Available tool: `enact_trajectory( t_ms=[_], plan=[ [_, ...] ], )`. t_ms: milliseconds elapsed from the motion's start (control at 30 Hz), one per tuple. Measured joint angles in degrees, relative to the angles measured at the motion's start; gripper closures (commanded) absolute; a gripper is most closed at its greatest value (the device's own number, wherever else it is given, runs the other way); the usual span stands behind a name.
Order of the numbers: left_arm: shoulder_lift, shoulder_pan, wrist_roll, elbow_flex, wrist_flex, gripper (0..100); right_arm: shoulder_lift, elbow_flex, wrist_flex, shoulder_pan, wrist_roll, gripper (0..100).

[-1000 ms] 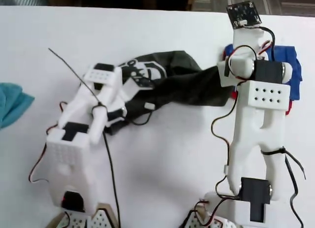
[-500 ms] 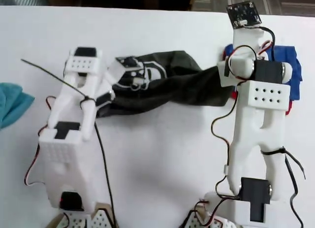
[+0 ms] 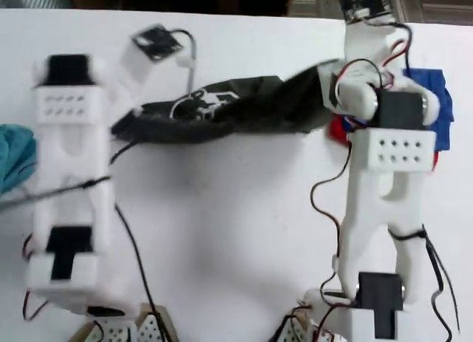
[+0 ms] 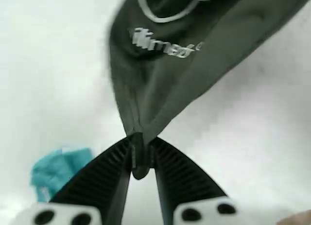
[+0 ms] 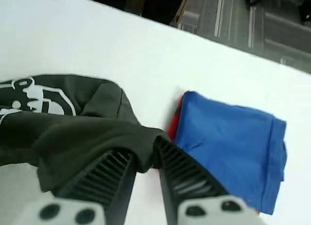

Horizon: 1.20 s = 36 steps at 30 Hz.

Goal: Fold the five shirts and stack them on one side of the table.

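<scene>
The teal shirt (image 3: 13,156) sits at the left edge of the high view, and the edge cuts most of it off. On the right side, the red shirt (image 3: 338,129) lies under the blue shirt (image 3: 441,109), so just a thin bit of red peeks out. The right arm (image 3: 388,146) covers part of both. The right end of the black shirt (image 3: 244,109) goes under that arm too. In the left wrist view, the shirt's white print is a bit blurry but can partly be made out.
</scene>
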Motion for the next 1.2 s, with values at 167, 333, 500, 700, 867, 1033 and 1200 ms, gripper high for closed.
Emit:
enact_trajectory(
  t_ms=[167,333,500,700,867,1033,1200],
  plan=[
    [-9.0,-6.0,0.0,-0.1,0.0,97,-4.8,-4.2,0.7,-1.0,2.7,97.7],
    [-15.0,-7.6,0.0,-0.4,0.0,97,-9.6,-6.2,0.7,-3.4,2.8,97.7],
    [-22.3,-7.9,0.0,-0.9,0.0,97,-16.2,-7.3,0.7,-5.8,3.6,97.7],
    [-31.4,-8.5,0.3,-0.9,-0.8,97,-23.3,-7.3,0.7,-6.2,7.2,97.7],
    [-35.8,-11.2,0.3,-1.0,-3.6,97,-27.7,-7.4,0.3,-6.2,7.4,97.7],
    [-38.8,-13.4,0.3,-1.0,-6.1,97,-32.0,-7.4,-1.4,-6.2,7.4,97.7],
    [-41.8,-14.3,0.3,-1.0,-8.0,97,-35.0,-7.5,-4.5,-6.2,8.9,97.7]
  ],
)
